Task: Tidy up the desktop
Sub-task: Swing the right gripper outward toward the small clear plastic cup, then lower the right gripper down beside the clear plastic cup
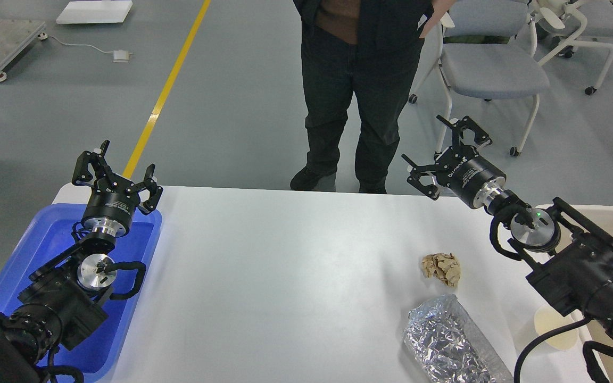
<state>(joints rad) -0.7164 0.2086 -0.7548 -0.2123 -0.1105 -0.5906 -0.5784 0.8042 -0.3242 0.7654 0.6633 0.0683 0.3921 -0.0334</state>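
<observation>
Both jaws spread, empty. I'd lower my right gripper (447, 154) straight over the paper wad (441, 268) on the surface (285, 276), pinching its middle.

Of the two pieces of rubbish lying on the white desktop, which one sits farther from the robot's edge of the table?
The crumpled brown paper ball. It lies farther up the desktop, toward the standing person, and is small and tan; the crumpled silver foil bag is larger, shiny, and reaches the near edge.

A lab — grey floor (232, 106) with yellow line (165, 93), wheeled chairs (490, 69).

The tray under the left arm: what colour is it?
Blue; the tray shows best in the head view.
</observation>
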